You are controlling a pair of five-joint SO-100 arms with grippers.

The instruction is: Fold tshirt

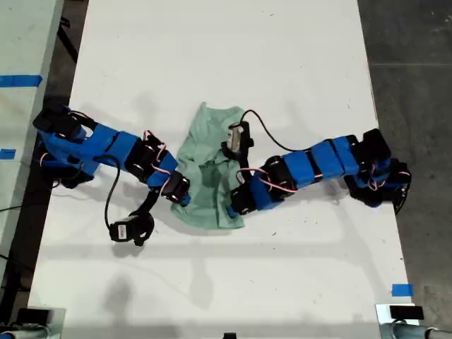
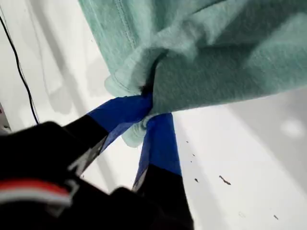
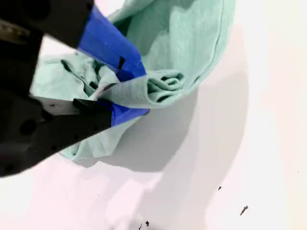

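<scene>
Tshirt cloth (image 2: 216, 57), pale mint-green and plain, fills the space right at our first gripper (image 2: 148, 108). Its two blue-taped fingers (image 2: 160, 143) are closed on a bunched fold of the hem. The fabric hangs from them just above the white tabletop (image 2: 249, 158).

Our second gripper (image 3: 127, 93) likewise pinches a rolled wad of the same shirt (image 3: 182, 38) between its blue-taped tips. The cloth is lifted enough to throw a shadow on the table.

In the exterior view the tshirt (image 1: 208, 152) lies crumpled in the middle of the long white table (image 1: 212, 49), between the two blue and black arms. Its long axis runs from the near edge toward the far edge, narrowing at the far end. We cannot tell which end is the neck.

One arm (image 1: 106, 148) reaches in from the exterior view's left to the shirt's near left edge. The other arm (image 1: 318, 164) reaches in from the exterior view's right to its near right edge. We cannot match either to a wrist view.

A small strip of blue tape (image 1: 401, 289) sits near the table's near corner on the exterior view's right.
</scene>
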